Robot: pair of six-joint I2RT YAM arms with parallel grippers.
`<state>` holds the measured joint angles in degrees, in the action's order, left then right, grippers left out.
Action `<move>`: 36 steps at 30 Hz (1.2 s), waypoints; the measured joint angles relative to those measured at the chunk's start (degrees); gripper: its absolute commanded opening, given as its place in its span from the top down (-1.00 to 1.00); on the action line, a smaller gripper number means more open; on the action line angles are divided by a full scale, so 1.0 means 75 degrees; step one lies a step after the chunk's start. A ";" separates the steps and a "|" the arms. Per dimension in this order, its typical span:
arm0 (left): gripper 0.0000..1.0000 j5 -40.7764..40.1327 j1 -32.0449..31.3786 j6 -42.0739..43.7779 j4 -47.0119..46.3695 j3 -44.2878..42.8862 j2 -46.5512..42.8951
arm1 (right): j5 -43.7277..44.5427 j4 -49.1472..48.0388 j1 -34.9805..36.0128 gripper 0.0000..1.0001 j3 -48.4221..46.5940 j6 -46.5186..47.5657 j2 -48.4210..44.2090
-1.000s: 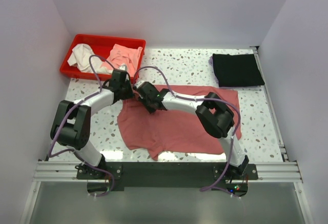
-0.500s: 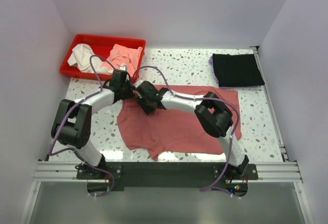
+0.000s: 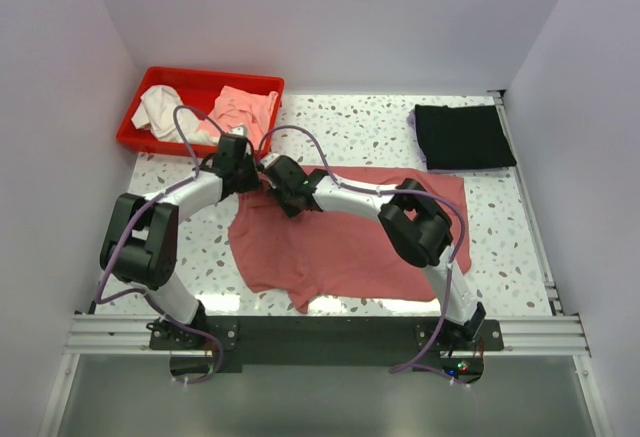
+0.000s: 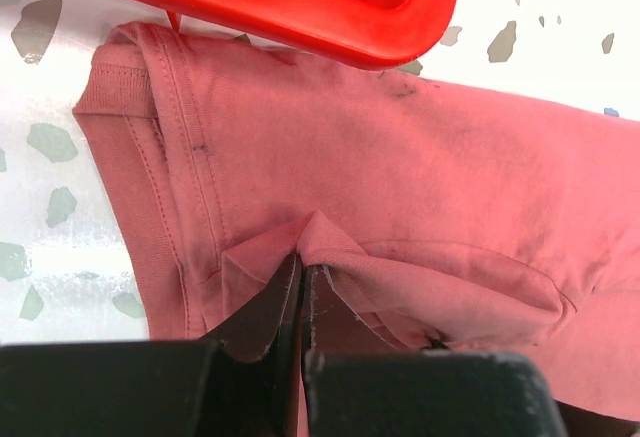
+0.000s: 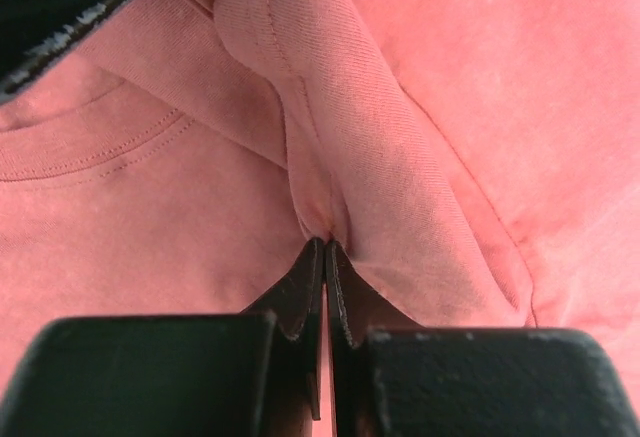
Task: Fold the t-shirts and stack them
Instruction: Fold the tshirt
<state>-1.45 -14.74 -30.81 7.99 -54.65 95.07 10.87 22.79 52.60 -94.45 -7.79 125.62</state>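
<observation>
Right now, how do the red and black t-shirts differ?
The red t-shirt lies spread open mid-table; the black t-shirt is folded compact at the far right. The left gripper and right gripper pinch the red t-shirt; the black t-shirt is untouched. Both rest on the table.

1. A rose shirt (image 3: 345, 242) lies spread and rumpled on the table (image 3: 370, 127), along the near edge, reaching from left of centre almost to the right edge.
2. The left gripper (image 3: 250, 179) and right gripper (image 3: 272, 187) meet just beside each other at the rose shirt's far left corner.
3. A black shirt (image 3: 463, 136) sits folded in the far right corner, apart from the rose shirt.
4. A red bin (image 3: 205, 79) in the far left corner holds a white cloth (image 3: 160, 109) and a pink cloth (image 3: 243, 109).
</observation>
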 measured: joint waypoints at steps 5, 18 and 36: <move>1.00 -0.0006 0.0000 0.0003 -0.0006 -0.0044 0.0000 | 0.0012 0.0064 -0.0017 1.00 -0.0102 0.0061 0.0000; 1.00 0.0029 -0.0003 -0.0006 0.0090 0.0015 -0.0323 | -0.0087 0.0740 -0.0020 1.00 -0.0166 0.0519 -0.0265; 1.00 0.0522 -0.0210 -0.0568 0.0539 0.1859 -0.2480 | -0.0924 0.2005 -0.0020 1.00 0.0300 0.1169 -0.1577</move>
<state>2.46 -16.32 -35.07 12.03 -40.71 76.47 3.95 37.82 52.45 -92.20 0.97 113.80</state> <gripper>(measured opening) 0.026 0.011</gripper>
